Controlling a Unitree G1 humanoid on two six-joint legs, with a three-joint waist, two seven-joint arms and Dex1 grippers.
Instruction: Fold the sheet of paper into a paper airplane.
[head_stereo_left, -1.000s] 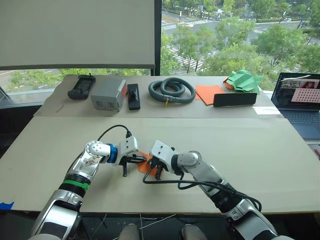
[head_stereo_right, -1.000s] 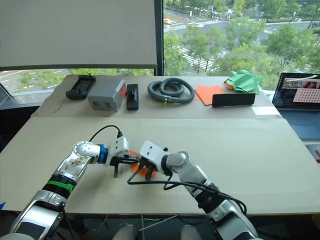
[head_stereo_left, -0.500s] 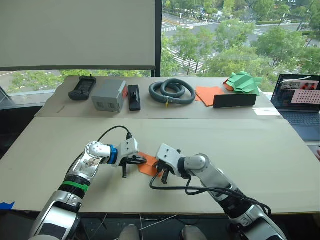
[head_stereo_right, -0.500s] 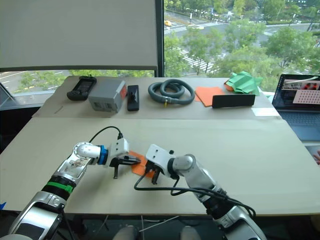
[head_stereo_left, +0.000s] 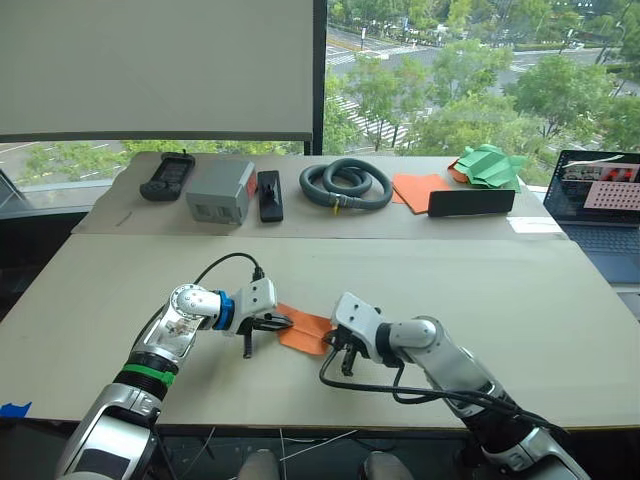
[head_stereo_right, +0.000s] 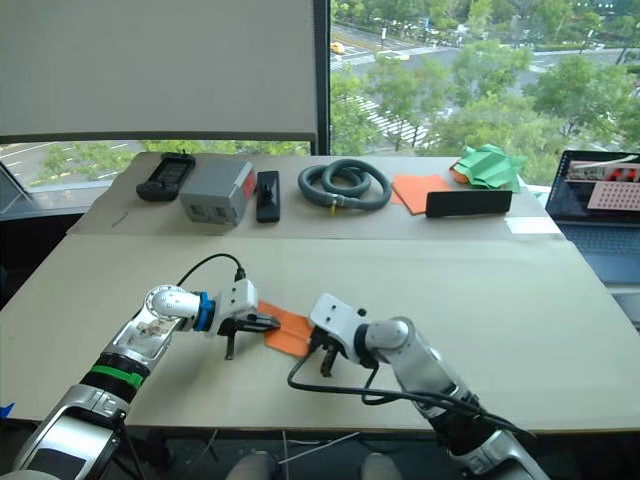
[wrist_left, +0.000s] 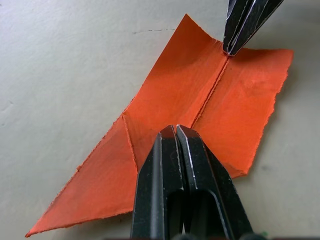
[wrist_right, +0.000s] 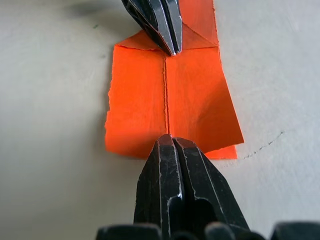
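Since a second ago the right gripper (head_stereo_left: 344, 356) has slid away from the left gripper (head_stereo_left: 268, 326), baring more of the paper airplane (head_stereo_left: 305, 331) between them. Both arms reach low over the table (head_stereo_left: 520, 300), forearms angled inward — each gripper's fingers pressed shut, tips down on the center crease. Bare tabletop lies all around the airplane, its near edge close behind the arms. Its long axis runs gripper to gripper, pointed nose beneath the left gripper, torn tail edge by the right.
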